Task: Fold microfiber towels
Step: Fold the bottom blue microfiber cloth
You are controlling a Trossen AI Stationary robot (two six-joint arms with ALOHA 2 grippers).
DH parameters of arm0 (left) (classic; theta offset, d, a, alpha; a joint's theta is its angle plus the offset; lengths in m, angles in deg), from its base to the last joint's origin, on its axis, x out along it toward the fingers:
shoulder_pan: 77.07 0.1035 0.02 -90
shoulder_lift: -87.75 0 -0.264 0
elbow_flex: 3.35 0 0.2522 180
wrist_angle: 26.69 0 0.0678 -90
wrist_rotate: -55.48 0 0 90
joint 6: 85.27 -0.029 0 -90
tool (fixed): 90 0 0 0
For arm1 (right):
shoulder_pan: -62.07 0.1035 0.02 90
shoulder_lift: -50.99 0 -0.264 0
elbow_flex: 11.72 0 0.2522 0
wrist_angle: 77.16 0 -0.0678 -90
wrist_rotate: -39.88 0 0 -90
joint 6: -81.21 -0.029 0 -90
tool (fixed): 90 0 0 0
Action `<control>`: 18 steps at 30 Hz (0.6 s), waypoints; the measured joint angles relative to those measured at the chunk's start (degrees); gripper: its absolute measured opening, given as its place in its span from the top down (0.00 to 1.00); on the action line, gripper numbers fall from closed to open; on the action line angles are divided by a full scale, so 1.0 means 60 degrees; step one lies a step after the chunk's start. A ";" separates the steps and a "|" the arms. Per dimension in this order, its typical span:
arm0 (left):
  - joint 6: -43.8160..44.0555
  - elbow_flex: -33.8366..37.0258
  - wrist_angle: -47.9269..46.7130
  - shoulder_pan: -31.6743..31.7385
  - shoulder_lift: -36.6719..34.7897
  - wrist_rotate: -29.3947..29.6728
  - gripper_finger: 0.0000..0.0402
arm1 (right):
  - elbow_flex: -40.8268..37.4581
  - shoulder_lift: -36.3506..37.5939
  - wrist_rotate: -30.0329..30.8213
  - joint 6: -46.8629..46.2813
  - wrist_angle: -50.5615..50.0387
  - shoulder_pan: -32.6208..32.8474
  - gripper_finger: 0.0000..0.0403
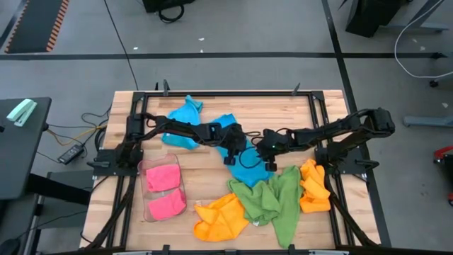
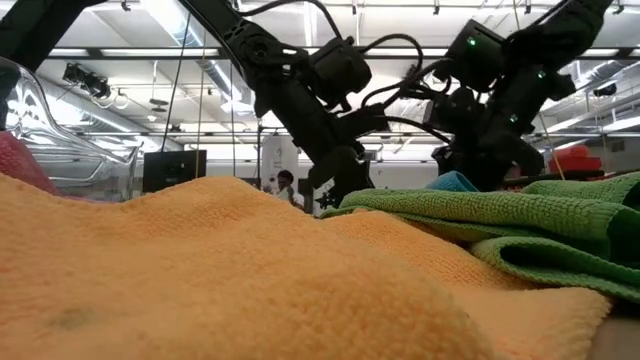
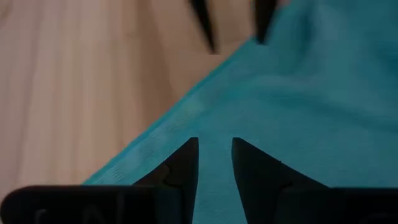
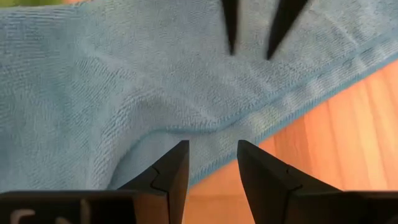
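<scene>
From above, the clear tray holds two pink towels on the wooden tabletop. Both pincers meet mid-table over a blue towel; green and orange towels lie nearer the front edge. Left pincer and right pincer stand narrowly parted over blue cloth; whether they grip it I cannot tell. Low view: strip-lit workshop behind.

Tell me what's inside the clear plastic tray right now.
Two folded pink towels lie in the clear plastic tray, one beside the other. Anything beneath them is covered.

Plain blue towels, green towel, orange towels, pink towels.
</scene>
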 joint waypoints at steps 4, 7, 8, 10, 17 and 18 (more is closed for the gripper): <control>-0.0359 0.0000 -0.0204 -0.0357 0.0000 -0.0039 0.75 | 0.0436 0.0000 0.0000 -0.0103 -0.0509 0.0073 0.64; -0.0599 0.0000 -0.0411 -0.0632 0.0000 -0.0032 0.75 | 0.0581 0.0000 -0.0004 -0.0083 -0.0895 0.0346 0.64; -0.0622 0.0000 -0.0485 -0.0737 0.0000 -0.0033 0.75 | 0.0580 0.0000 -0.0004 0.0055 -0.0916 0.0474 0.64; -0.0640 0.0000 -0.0643 -0.0966 0.0000 -0.0040 0.75 | 0.0577 0.0000 -0.0007 0.0408 -0.1009 0.0739 0.64; -0.0624 -0.0002 -0.0828 -0.1535 -0.0123 -0.0052 0.76 | 0.0577 0.0000 -0.0022 0.1555 -0.1319 0.1329 0.64; -0.0586 -0.0012 -0.0800 -0.1599 -0.0176 -0.0040 0.76 | 0.0577 0.0003 -0.0022 0.1594 -0.1320 0.1367 0.64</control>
